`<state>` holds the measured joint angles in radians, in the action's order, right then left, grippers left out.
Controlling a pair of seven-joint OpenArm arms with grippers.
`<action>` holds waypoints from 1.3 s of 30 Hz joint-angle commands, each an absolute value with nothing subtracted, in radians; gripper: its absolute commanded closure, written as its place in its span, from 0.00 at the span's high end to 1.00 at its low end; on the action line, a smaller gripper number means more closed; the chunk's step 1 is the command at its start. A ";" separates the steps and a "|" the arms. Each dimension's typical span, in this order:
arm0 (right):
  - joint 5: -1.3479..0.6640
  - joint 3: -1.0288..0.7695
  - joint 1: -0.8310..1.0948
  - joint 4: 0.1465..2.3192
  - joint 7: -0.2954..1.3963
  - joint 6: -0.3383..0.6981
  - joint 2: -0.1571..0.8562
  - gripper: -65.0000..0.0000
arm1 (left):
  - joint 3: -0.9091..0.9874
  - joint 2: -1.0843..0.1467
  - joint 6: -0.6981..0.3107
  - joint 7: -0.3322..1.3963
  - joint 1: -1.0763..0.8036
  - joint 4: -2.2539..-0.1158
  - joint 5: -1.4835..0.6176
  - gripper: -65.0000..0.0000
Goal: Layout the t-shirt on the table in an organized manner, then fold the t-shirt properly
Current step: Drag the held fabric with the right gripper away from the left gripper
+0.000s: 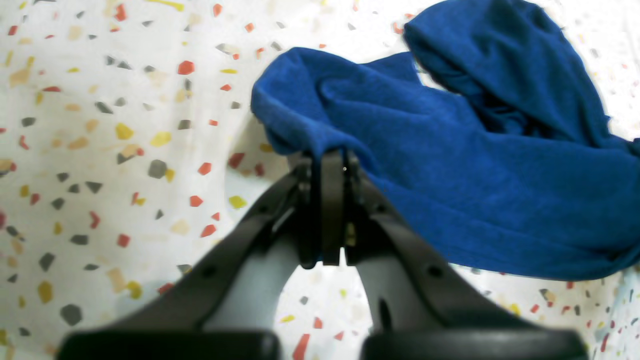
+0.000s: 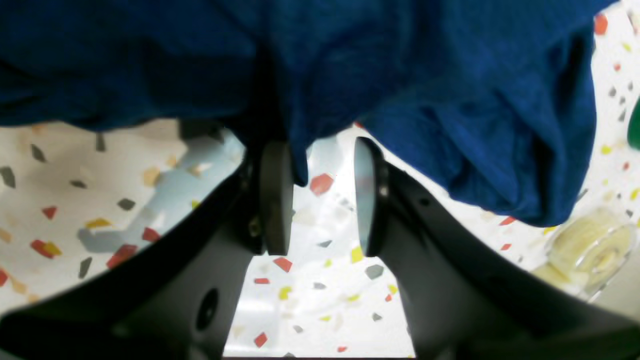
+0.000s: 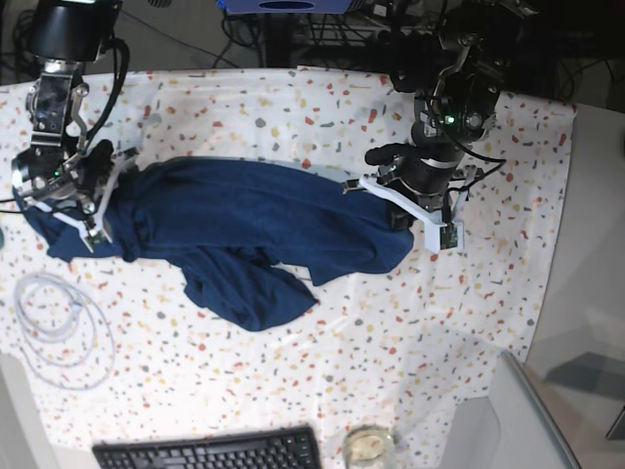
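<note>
With the left gripper (image 1: pixel 330 167) clamped on the t-shirt (image 3: pixel 244 220) and the right gripper (image 2: pixel 320 195) parted — cloth between its jaws, unpinched — that side could slip onto the desk (image 3: pixel 293 107).

You've got a black keyboard (image 3: pixel 208 451) at the tabletop's near edge, tangled cables (image 3: pixel 322 24) behind the far edge, bright even light

A black keyboard (image 3: pixel 210 451) lies at the near edge beside a small clear glass jar (image 3: pixel 368 447), a coil of clear tubing (image 3: pixel 57 327) rests further left, and dark cables (image 3: pixel 322 27) cluster behind.
</note>
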<state>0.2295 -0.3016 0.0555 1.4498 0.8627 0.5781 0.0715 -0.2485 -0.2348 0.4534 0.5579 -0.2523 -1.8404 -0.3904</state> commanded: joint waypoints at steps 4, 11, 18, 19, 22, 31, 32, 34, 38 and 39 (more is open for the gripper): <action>0.226 -0.302 0.053 1.463 0.855 0.579 0.076 0.21 | -0.246 -0.237 0.450 0.536 -0.245 -1.863 -0.383 0.00; 0.246 -0.367 0.104 1.592 0.937 0.579 0.105 0.01 | -0.245 -0.234 0.450 0.536 -0.246 -1.868 -0.389 0.00; 0.246 -0.403 0.188 1.876 1.064 0.579 0.166 0.01 | -0.248 -0.232 0.450 0.536 -0.248 -1.876 -0.384 0.00; 0.246 -0.403 0.189 1.911 1.078 0.579 0.170 0.01 | -0.248 -0.232 0.450 0.536 -0.248 -1.877 -0.384 0.00; 0.246 -0.395 0.171 1.992 1.112 0.579 0.188 0.01 | -0.248 -0.231 0.450 0.536 -0.248 -1.890 -0.384 0.00; 0.248 -0.170 -0.087 1.910 1.122 0.579 0.205 0.01 | -0.257 -0.231 0.450 0.536 -0.248 -1.894 -0.384 0.00; 0.248 -0.131 -0.116 1.870 1.121 0.579 0.193 0.01 | -0.260 -0.229 0.450 0.536 -0.248 -1.894 -0.384 0.00; 0.248 -0.084 -0.185 1.765 1.118 0.579 0.160 0.02 | -0.260 -0.229 0.450 0.536 -0.248 -1.893 -0.386 0.00; 0.248 -0.067 -0.257 1.601 1.089 0.579 0.133 0.08 | -0.260 -0.229 0.450 0.536 -0.249 -1.890 -0.387 0.00; 0.248 -0.068 -0.254 1.603 1.090 0.579 0.133 0.14 | -0.260 -0.229 0.450 0.536 -0.249 -1.888 -0.387 0.00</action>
